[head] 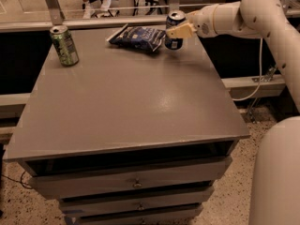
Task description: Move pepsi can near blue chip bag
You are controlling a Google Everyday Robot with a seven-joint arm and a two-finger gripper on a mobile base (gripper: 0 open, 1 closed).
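The pepsi can (pixel 174 30), dark blue with a silver top, stands upright at the far right of the grey table (pixel 122 102), right beside the blue chip bag (pixel 137 37). The bag lies flat and crinkled at the far middle of the table. My gripper (pixel 180 30) reaches in from the right on a white arm and is shut on the pepsi can. One pale finger (pixel 180 31) crosses the can's front. The can's base is at or just above the tabletop; I cannot tell which.
A green can (pixel 64 45) stands upright at the far left of the table. The table has drawers (pixel 136 184) below its front edge. A rail and a glass partition run behind the table. A white cable (pixel 255 88) hangs at the right.
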